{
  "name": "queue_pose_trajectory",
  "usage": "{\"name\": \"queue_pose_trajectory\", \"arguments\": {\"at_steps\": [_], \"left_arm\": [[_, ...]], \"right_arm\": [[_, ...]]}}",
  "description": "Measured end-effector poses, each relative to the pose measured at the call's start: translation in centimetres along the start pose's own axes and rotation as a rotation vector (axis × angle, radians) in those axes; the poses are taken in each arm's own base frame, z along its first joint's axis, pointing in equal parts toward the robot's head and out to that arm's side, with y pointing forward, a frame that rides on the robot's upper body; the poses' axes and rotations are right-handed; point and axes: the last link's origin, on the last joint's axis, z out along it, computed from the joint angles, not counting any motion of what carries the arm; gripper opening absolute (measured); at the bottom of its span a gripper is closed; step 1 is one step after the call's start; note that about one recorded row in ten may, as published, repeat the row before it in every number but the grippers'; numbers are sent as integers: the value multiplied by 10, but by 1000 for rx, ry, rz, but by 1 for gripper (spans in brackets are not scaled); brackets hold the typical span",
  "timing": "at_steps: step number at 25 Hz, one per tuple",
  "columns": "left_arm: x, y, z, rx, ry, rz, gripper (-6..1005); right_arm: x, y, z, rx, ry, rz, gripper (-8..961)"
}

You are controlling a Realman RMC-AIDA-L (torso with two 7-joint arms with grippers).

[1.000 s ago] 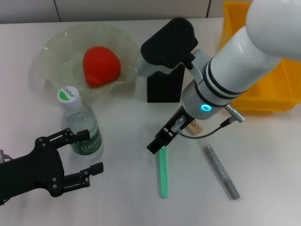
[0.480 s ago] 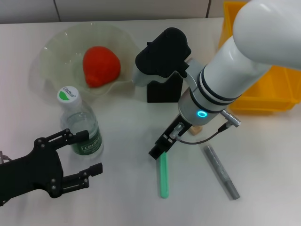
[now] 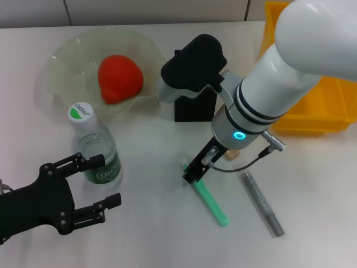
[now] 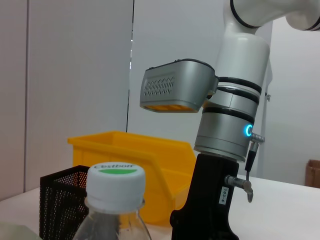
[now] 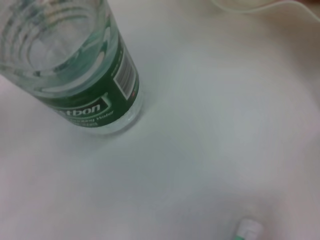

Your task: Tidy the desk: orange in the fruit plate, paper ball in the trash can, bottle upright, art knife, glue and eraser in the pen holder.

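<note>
Right now I have the right gripper (image 3: 191, 174) down at mid-desk, on the upper end of the green stick (image 3: 211, 199); I cannot tell whether its fingers grip it. The stick lies askew, so I judge it could skid or swing away if the contact is only a nudge. The eraser (image 3: 231, 152) sits just beside my right wrist, near the pen holder (image 3: 195, 106). The left gripper (image 3: 96, 187) waits apart beside the upright bottle (image 3: 95, 148).
</note>
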Motion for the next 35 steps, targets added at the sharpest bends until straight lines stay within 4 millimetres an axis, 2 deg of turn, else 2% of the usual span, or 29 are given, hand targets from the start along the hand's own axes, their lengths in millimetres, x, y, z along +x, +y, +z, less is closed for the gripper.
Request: {"name": "queue_pose_trajectory", "arguments": {"at_steps": [2, 9, 13, 18, 21, 22, 23, 25, 26, 27, 28, 29, 30, 32, 35], "left_arm": [[0, 0, 0, -1, 0, 1, 783], [1, -1, 1, -1, 0, 4, 783], [1, -2, 1, 0, -1, 4, 783], [1, -2, 1, 1, 1, 4, 783], [1, -1, 0, 2, 1, 2, 783], [1, 0, -1, -4, 3, -2, 783], [1, 0, -1, -4, 3, -2, 783], [1, 1, -1, -12, 7, -7, 783], [2, 2, -2, -15, 8, -9, 783], [2, 2, -2, -17, 10, -11, 783], [2, 2, -2, -17, 10, -11, 783], [1, 3, -2, -18, 9, -13, 783], [1, 3, -2, -18, 9, -13, 783], [0, 4, -3, -25, -1, -16, 783], [-1, 4, -2, -29, -6, -16, 783]], "right_arm": [[1, -1, 0, -1, 5, 4, 361], [2, -2, 2, -7, 11, 13, 209], [1, -1, 1, -9, 8, 13, 172], [-5, 0, -9, -27, -51, 21, 172], [-8, -5, -28, -49, -152, 50, 172], [-8, -13, -46, -55, -239, 68, 172], [-8, -13, -46, -55, -239, 68, 172], [-5, -22, -70, -58, -360, 83, 172], [-2, -25, -82, -64, -436, 82, 172], [5, -29, -105, -69, -598, 65, 172], [5, -29, -105, -69, -598, 65, 172], [13, -33, -120, -70, -748, 34, 172], [13, -33, -120, -70, -748, 34, 172], [22, -44, -129, -61, -941, -6, 172], [27, -54, -124, -59, -1025, -10, 172]]}}
